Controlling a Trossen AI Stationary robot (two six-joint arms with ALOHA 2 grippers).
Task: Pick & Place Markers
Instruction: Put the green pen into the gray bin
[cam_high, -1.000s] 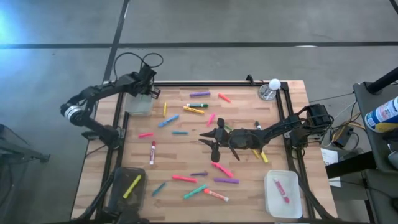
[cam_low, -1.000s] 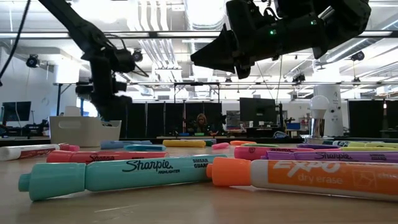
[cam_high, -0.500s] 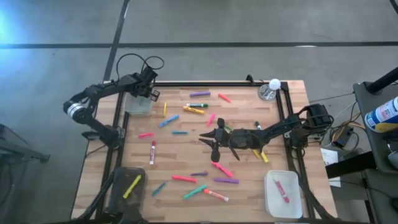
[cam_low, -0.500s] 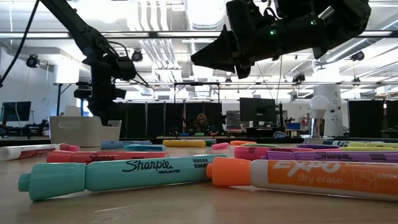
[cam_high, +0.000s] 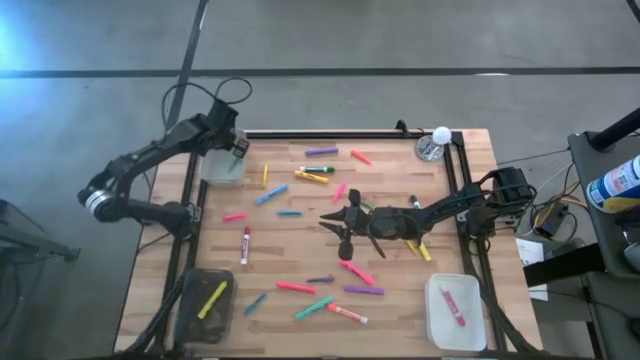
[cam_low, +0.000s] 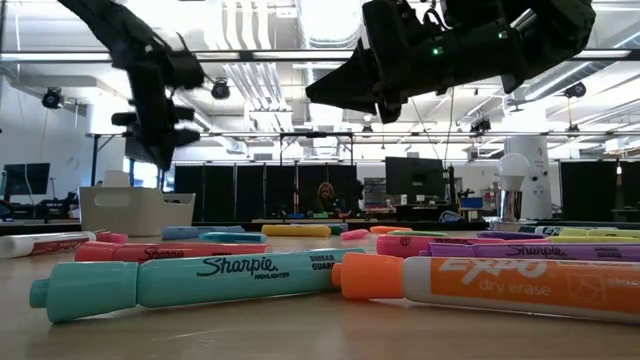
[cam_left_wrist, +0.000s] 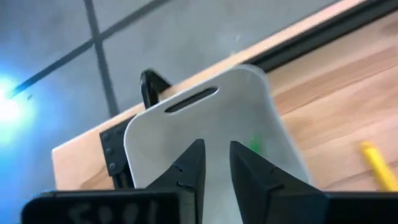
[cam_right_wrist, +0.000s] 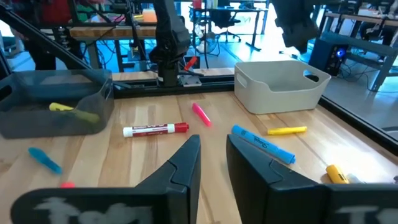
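Markers (cam_high: 314, 172) in pink, yellow, teal, purple and blue lie flat across the wooden table. My left gripper (cam_high: 235, 143) (cam_left_wrist: 214, 155) hangs open above the white bin (cam_high: 222, 166) at the far-left corner. A green marker (cam_left_wrist: 254, 146) lies inside that bin. My right gripper (cam_high: 337, 228) (cam_right_wrist: 211, 149) hovers open over the table's middle, above a pink marker (cam_high: 340, 192) and touching nothing. In the low view a teal marker (cam_low: 190, 280) and an orange one (cam_low: 500, 287) lie closest, with my right gripper (cam_low: 340, 90) high above them.
A dark bin (cam_high: 190, 310) at the near-left corner holds a yellow marker (cam_high: 212, 299). A white bin (cam_high: 440, 325) at the near-right corner holds a pink one (cam_high: 453, 305). A round bulb-like object (cam_high: 435, 140) stands at the far-right corner. A black rail (cam_high: 330, 133) runs along the far edge.
My left gripper has risen from just above the far-left white bin and drawn back slightly toward the table's far-left corner. The right arm and the markers on the table have stayed put.
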